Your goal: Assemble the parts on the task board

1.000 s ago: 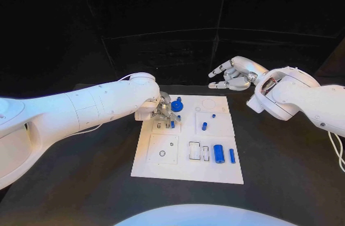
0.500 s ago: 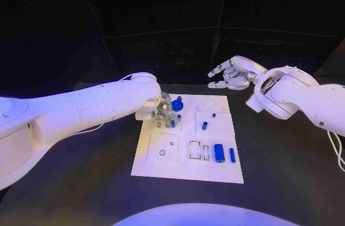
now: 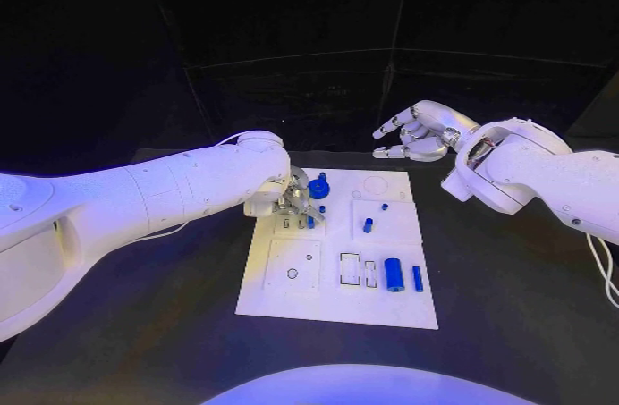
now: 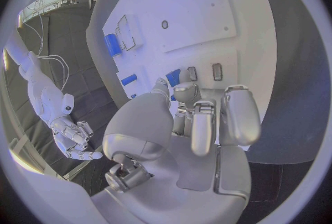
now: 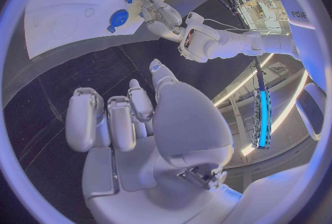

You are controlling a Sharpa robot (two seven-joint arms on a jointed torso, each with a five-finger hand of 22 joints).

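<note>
Left hand [image 3: 292,199] is down on the upper left part of the task board [image 3: 338,311], fingers curled toward a small blue part [image 3: 309,222] standing near the board's upper left panel. In the left wrist view the fingertips [image 4: 182,91] bunch right at a blue piece [image 4: 173,76] beside two small slots. Whether the piece is actually pinched or only touched: cannot tell, the fingers cover the contact.

Judged step: seating or picking this small part at the upper left of the board. To do it well, keep the part upright and let the fingertips close from both sides, not push from one. A one-sided push would likely tip it or slide it across the smooth plate. Press straight down once it lines up with its slot. Mind the blue round knob [image 3: 317,189] just beside the hand; knuckles are close to it.

Other parts on the board: a small blue peg [image 3: 367,225] mid-frame, a thick blue cylinder [image 3: 394,274] and a thin blue rod [image 3: 417,278] at lower right of the board, lying loose beside the rectangular recesses.

Right hand [image 3: 411,135] hangs in the air at upper right of the head view, beyond the board's far edge, above the tabletop [image 3: 516,316]. Fingers loosely apart, partly bent, holding nothing.
</note>
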